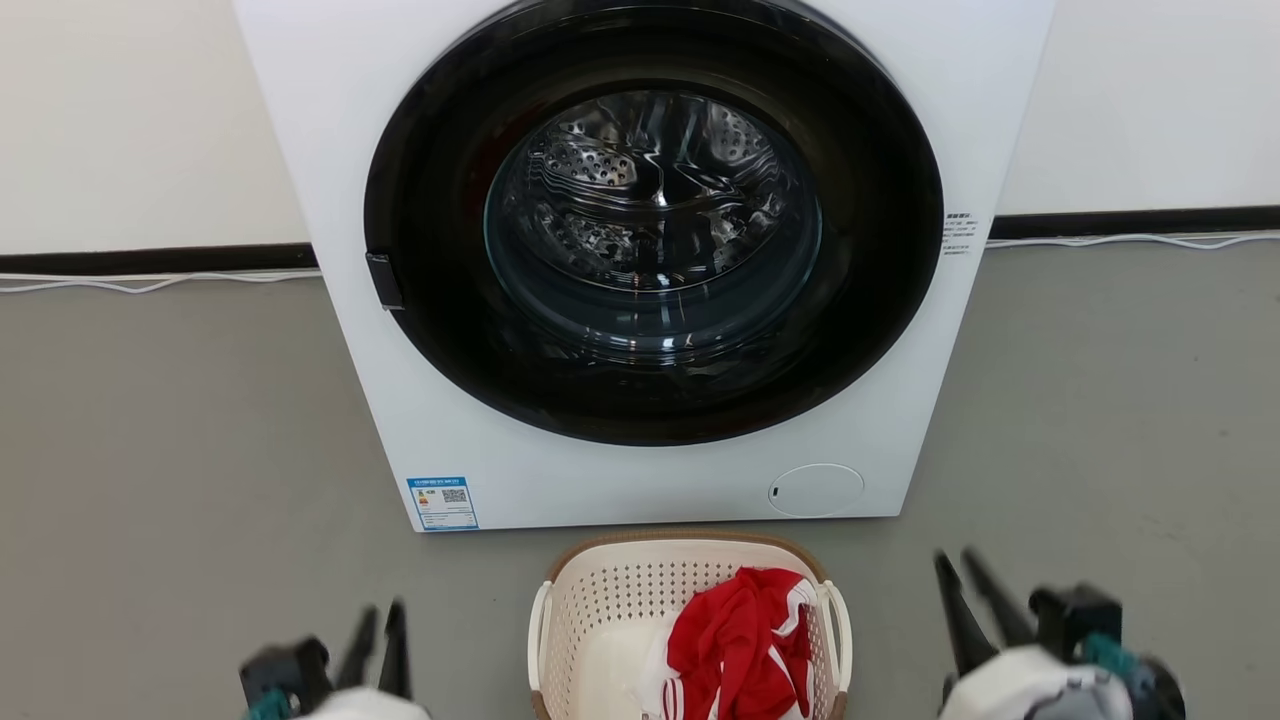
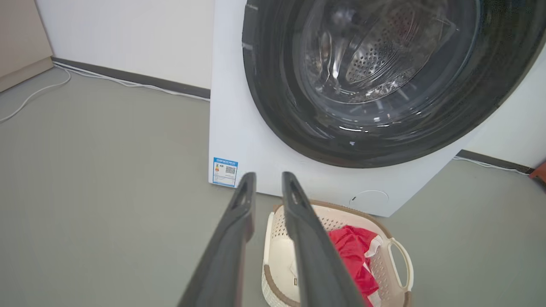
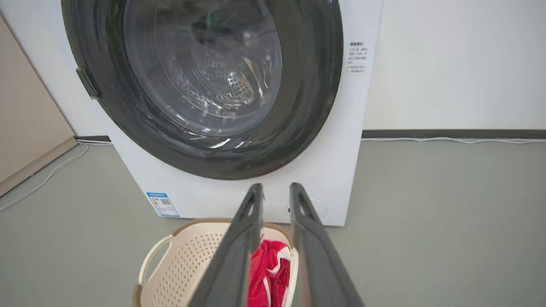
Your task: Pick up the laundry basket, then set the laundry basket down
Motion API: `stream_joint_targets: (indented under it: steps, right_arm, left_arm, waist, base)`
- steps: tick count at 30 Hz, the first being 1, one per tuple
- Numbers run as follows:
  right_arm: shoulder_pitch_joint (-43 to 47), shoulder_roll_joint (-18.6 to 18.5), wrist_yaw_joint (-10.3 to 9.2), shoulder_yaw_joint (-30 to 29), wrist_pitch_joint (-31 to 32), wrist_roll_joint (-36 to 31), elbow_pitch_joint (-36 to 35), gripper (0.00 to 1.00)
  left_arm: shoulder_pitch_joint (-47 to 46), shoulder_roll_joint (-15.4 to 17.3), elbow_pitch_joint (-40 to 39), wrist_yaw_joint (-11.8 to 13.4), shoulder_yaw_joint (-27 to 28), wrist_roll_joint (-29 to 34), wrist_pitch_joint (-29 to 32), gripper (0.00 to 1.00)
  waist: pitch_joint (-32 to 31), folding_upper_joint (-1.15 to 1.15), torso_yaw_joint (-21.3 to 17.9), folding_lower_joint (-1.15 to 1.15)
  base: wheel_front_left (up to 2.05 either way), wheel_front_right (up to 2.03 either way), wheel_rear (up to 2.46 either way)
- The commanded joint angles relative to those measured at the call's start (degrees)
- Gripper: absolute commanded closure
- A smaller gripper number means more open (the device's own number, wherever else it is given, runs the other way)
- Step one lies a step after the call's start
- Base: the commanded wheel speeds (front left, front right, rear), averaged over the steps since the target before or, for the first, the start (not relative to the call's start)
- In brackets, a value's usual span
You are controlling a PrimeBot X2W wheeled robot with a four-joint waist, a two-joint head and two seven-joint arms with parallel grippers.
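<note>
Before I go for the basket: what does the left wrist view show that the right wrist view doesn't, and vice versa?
Left wrist view, not the right: the left gripper, the laundry basket with its right loop handle seen whole, and a reddish thing at the frame edge. Right wrist view, not the left: the right gripper, the left loop handle seen whole, and the text label. Both: the washer, the blue sticker and the red clothing.

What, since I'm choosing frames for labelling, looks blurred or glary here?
Head view: right gripper and left gripper look blurred; washer door glass shows bright reflections. Left wrist view: laundry basket fairly sharp. Right wrist view: streaky glare on the door glass.
</note>
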Motion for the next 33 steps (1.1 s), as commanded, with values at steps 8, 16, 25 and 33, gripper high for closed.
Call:
stream_joint_targets:
  steps: [8, 16, 25, 33]
  right_arm:
    - [1.23, 0.14, 0.01, -0.72, 1.45, 4.07, 0.61, 1.00]
    - [1.61, 0.13, 0.03, -0.79, 2.49, 9.88, -1.13, 1.00]
    - [1.81, 0.12, 0.05, -1.06, 3.67, 15.52, -2.69, 1.00]
    - [1.95, 0.11, 0.07, -1.49, 5.13, 21.87, -4.33, 1.00]
  left_arm:
    - [0.98, -0.70, 0.77, -0.72, 0.84, -3.05, 1.10, 1.00]
    - [0.78, -0.99, -0.13, -1.69, 2.04, -7.17, 2.38, 1.00]
    - [0.51, -1.27, -0.97, -2.65, 3.25, -11.26, 3.67, 1.00]
    - [0.19, -1.58, -1.89, -3.73, 4.64, -15.88, 5.14, 1.00]
  waist:
    - [0.16, 0.00, 0.05, 0.12]
    - [0.63, 0.00, 0.12, 0.00]
    - [1.00, 0.00, 0.20, 0.00]
    - [1.42, 0.00, 0.28, 0.00]
  base:
    - [0.00, 0.00, 0.00]
    - [0.00, 0.00, 0.00]
    - [0.00, 0.00, 0.00]
    - [0.00, 0.00, 0.00]
